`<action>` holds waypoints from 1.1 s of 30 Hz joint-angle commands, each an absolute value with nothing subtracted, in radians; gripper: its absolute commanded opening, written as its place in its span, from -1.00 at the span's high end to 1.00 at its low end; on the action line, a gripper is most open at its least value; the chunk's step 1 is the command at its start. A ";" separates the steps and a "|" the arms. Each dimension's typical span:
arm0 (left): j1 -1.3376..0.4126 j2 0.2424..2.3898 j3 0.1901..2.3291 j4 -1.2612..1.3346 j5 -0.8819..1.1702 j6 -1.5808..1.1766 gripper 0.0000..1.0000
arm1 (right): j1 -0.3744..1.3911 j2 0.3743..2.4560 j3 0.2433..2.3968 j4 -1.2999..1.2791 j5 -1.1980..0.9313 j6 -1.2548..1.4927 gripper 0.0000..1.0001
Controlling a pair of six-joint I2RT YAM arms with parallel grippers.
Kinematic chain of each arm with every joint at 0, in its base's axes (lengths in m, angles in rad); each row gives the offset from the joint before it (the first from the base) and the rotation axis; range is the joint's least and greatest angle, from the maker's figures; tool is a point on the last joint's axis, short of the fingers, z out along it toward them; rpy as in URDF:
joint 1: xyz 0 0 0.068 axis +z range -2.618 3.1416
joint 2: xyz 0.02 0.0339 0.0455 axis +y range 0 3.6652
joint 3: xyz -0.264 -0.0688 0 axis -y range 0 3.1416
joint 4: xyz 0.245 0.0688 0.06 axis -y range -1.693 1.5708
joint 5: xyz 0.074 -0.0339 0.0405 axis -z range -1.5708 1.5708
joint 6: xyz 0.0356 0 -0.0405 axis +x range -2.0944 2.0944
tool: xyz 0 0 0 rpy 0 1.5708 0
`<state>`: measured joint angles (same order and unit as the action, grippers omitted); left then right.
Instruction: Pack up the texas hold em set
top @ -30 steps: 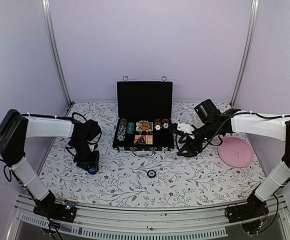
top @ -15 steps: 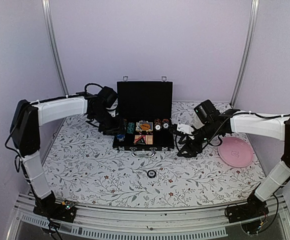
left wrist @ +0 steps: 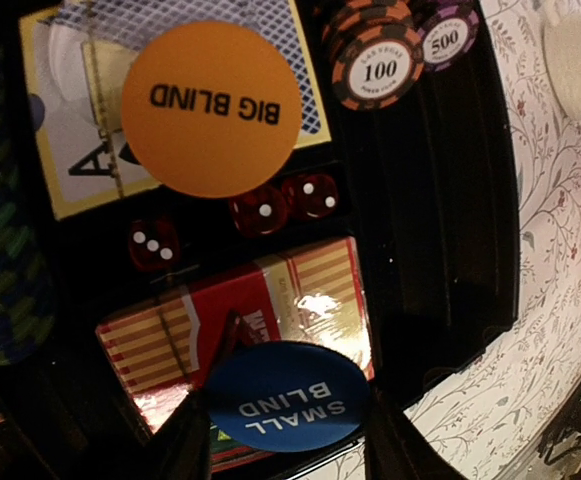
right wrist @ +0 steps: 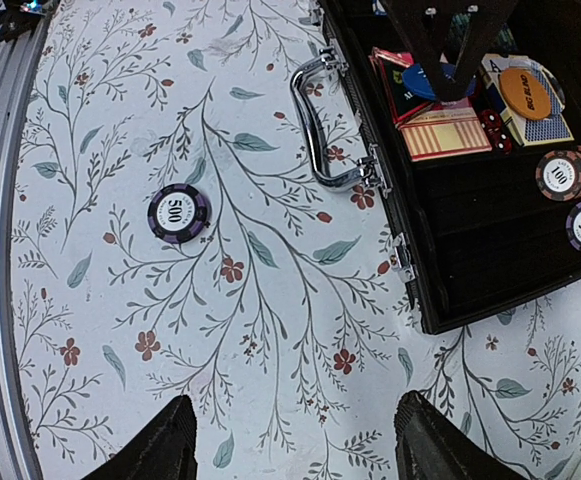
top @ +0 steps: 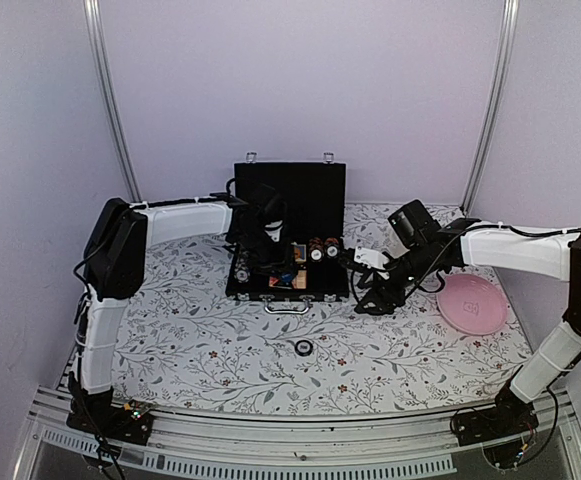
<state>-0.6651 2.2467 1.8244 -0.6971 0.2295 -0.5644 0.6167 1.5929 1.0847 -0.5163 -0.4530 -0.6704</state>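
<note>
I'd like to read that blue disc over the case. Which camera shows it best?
The left wrist view: the blue disc looms large, reading SMALL BLIND. The right wrist view shows it small, its lettering unreadable; in the top view it is too tiny to tell.

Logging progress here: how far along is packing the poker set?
Done: chips, dice, the red deck and the Big Blind button sit in the case. In hand: the left gripper holds the Small Blind button over that deck. Remaining: the loose 500 chip lies on the table, the right gripper is open, the lid is up.
</note>
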 commanded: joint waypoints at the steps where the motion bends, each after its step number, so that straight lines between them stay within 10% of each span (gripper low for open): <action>1: -0.676 2.259 1.837 -0.716 0.258 -0.537 0.00 | 0.623 1.619 1.081 -0.523 -0.449 -0.673 -0.27; 33: -0.595 1.978 1.855 -0.778 0.102 -0.287 -0.17 | 0.659 1.696 1.271 -0.648 -0.415 -0.669 -0.27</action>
